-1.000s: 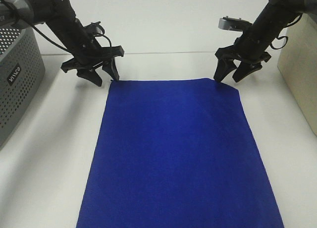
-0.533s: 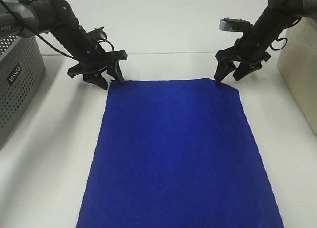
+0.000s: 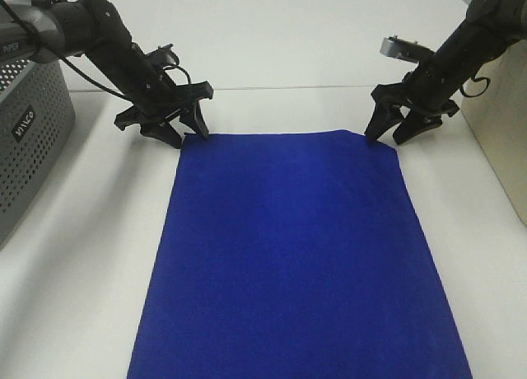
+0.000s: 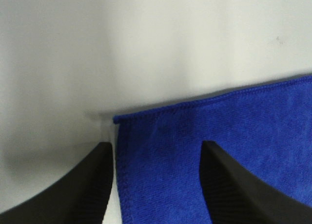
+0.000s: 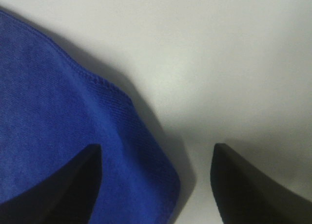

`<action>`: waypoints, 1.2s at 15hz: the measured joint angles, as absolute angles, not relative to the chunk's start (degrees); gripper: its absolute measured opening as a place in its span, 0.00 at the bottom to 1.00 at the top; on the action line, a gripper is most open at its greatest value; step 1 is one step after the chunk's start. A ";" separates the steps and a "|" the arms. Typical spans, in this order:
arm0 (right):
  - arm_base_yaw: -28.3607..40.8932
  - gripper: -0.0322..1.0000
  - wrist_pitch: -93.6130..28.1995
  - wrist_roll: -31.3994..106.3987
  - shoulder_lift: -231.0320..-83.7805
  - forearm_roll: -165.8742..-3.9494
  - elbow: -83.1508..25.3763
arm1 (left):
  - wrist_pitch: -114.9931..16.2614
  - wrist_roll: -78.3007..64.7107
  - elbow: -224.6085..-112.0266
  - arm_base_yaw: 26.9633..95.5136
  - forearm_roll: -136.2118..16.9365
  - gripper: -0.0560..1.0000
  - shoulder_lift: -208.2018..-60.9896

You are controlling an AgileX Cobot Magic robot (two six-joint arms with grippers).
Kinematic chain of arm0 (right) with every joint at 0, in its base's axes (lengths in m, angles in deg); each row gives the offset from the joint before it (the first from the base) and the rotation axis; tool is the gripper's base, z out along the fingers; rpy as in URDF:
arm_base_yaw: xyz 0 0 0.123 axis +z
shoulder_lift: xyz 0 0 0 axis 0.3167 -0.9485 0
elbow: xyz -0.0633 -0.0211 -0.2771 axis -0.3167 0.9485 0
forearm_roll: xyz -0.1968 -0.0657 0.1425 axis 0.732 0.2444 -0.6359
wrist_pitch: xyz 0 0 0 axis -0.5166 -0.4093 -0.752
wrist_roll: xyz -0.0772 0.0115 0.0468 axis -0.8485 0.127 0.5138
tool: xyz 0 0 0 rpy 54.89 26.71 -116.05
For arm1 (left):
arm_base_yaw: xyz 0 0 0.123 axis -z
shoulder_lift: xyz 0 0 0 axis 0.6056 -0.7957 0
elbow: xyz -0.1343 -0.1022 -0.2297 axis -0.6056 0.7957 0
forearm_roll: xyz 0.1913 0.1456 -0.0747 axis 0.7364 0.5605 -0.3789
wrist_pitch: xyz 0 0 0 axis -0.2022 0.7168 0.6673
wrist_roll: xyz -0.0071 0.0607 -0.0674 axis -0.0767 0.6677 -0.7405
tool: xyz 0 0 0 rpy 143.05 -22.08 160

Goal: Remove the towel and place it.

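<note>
Left gripper (image 3: 187, 136), seen from the high camera, hangs at the end of a black arm that slopes down from the far left, with its fingers pointing down at the far left corner of the deep royal-blue rectangular fabric towel (image 3: 296, 255). Its jaws stand apart, and the corner lies just between them. The towel lies spread flat on the white table (image 3: 82, 272), its long sides running toward the camera and its near end cut off by the picture's edge. The right gripper (image 3: 387, 136) comes down from the far right on a steeply slanted arm. Its jaws are also spread, and it sits at the towel's far right corner, which is slightly rounded off. A grey perforated basket (image 3: 25, 140) stands at the left edge and a pale beige box (image 3: 498, 123) at the right, both well apart from the cloth.

From the left wrist, the left gripper (image 4: 156, 146) straddles the hemmed corner of the towel (image 4: 234, 136): one dark finger (image 4: 68, 195) is over bare table just beside the side hem, and the other is over the cloth. Nothing is pinched. Whether the tips touch the surface cannot be told.

From the right wrist, the right gripper (image 5: 157, 148) is parted wide. One finger (image 5: 63, 195) is over the towel (image 5: 58, 102) and the other over bare table, with the rounded corner between them, unheld.
</note>
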State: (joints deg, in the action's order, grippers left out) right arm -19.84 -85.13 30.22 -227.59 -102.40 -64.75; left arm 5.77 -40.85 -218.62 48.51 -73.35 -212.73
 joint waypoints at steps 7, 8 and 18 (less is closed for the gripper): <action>-19.84 0.64 -85.42 29.54 -228.80 -103.95 -65.32 | 5.65 -40.85 -218.62 48.51 -73.35 0.53 -212.73; -19.84 0.62 -85.31 29.37 -228.85 -104.46 -65.32 | 5.65 -40.45 -218.62 48.51 -73.35 0.53 -212.73; -16.86 0.15 -83.70 29.25 -230.86 -108.76 -65.44 | 3.93 -39.99 -218.62 48.96 -74.67 0.21 -213.53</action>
